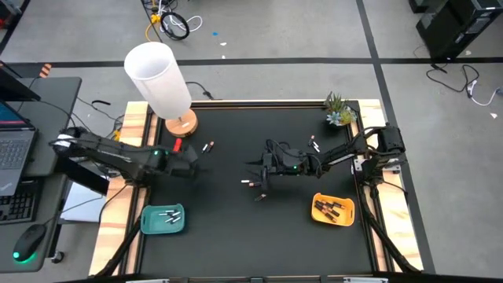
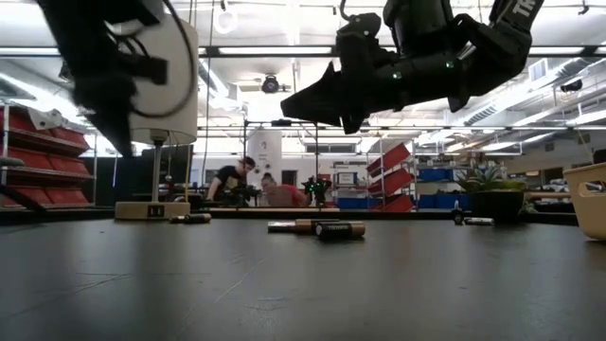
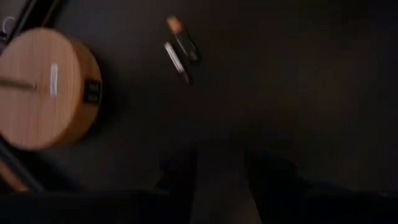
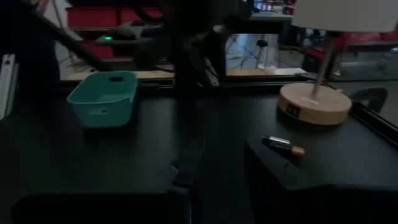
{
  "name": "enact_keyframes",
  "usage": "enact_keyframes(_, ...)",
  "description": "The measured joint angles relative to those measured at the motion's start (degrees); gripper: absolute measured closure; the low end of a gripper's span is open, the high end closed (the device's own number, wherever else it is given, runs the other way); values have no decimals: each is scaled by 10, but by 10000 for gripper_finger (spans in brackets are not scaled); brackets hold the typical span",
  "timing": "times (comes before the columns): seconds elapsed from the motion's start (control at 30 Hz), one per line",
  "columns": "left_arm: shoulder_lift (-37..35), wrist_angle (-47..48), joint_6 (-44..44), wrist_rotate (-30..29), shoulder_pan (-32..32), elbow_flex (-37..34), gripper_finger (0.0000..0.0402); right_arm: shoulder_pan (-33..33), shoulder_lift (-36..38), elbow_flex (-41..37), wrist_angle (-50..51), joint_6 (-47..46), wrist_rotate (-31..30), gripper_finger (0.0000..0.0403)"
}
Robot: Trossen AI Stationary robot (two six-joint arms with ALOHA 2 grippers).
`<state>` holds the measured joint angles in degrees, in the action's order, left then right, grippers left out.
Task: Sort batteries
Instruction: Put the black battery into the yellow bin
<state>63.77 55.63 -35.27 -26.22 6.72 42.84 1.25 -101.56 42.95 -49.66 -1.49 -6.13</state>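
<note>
Item: thin dark batteries (image 1: 253,184), loose at tabletop (image 1: 236,236) centre. Right pincer (image 1: 256,166) hovers just at their 12 o'clock, closure indeterminable. Left pincer (image 1: 196,163), fingers apart, at 9 o'clock. Advice: descend vertically, straddle one battery crosswise.

A robotics lab in an open industrial hall: grey concrete floor (image 1: 259,31) marked with dark tape lines, loose cables, a laptop (image 1: 14,149) beside the black worktop (image 1: 236,228), red shelving (image 2: 38,152), blue storage bins (image 2: 437,174), ceiling strip lights, people (image 2: 230,180) seated at benches behind.
</note>
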Motion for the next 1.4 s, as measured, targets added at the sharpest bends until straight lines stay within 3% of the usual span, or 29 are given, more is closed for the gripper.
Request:
enact_keyframes(0.1,0,-88,77,9,-67,-35,254,1,0,0,-6,-3,0,316)
enact_keyframes(0.23,8,-210,143,73,-146,-68,255,2,0,0,-18,5,0,326)
enact_keyframes(0.57,107,-322,254,108,-253,-72,264,3,-1,0,-15,14,-22,336)
enact_keyframes(0.9,175,-427,289,111,-298,-72,264,3,-1,0,4,17,-22,338)
enact_keyframes(1.4,240,-466,291,185,-332,-70,272,3,-1,0,3,17,-22,338)
